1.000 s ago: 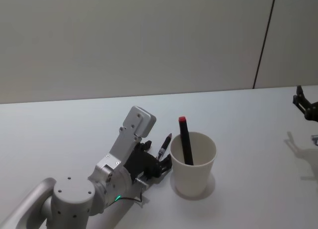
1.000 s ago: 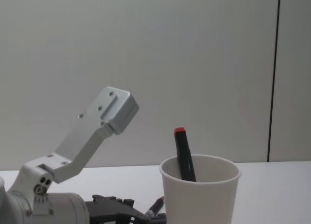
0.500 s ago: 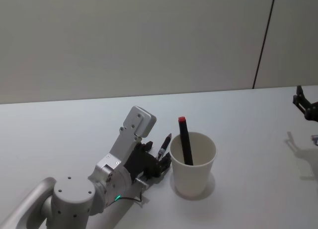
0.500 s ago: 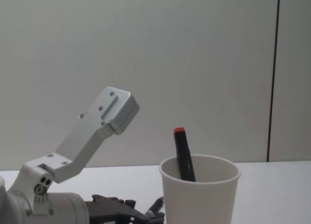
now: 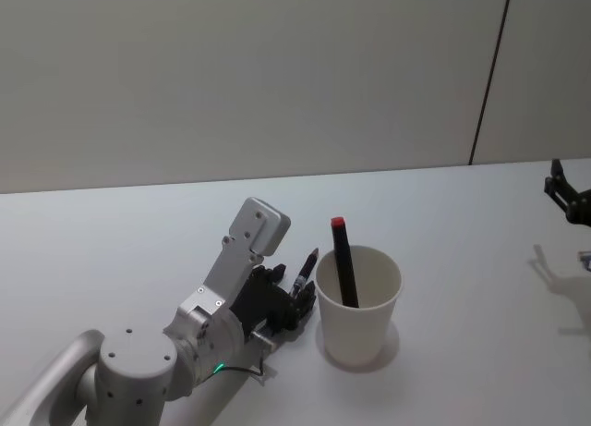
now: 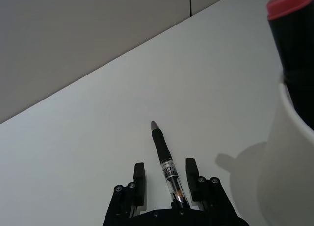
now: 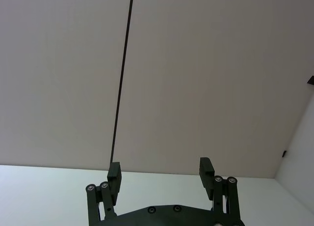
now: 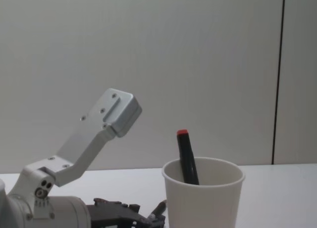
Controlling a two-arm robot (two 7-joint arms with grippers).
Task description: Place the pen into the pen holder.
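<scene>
The pen holder (image 5: 355,334) is holding a red-capped marker (image 5: 344,269); beside it the half-open left claw (image 6: 166,174) is still straddling the pen (image 6: 163,152); the right claw (image 7: 160,167) is gaping.

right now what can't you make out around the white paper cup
Black red-capped marker: lower end hidden inside the white paper cup, head view.
Clear-barrelled black-grip pen: rear end hidden by the left gripper, left wrist view.
Cup base: cut off by the chest view's lower edge.
Right gripper: cut by head view's right edge.
</scene>
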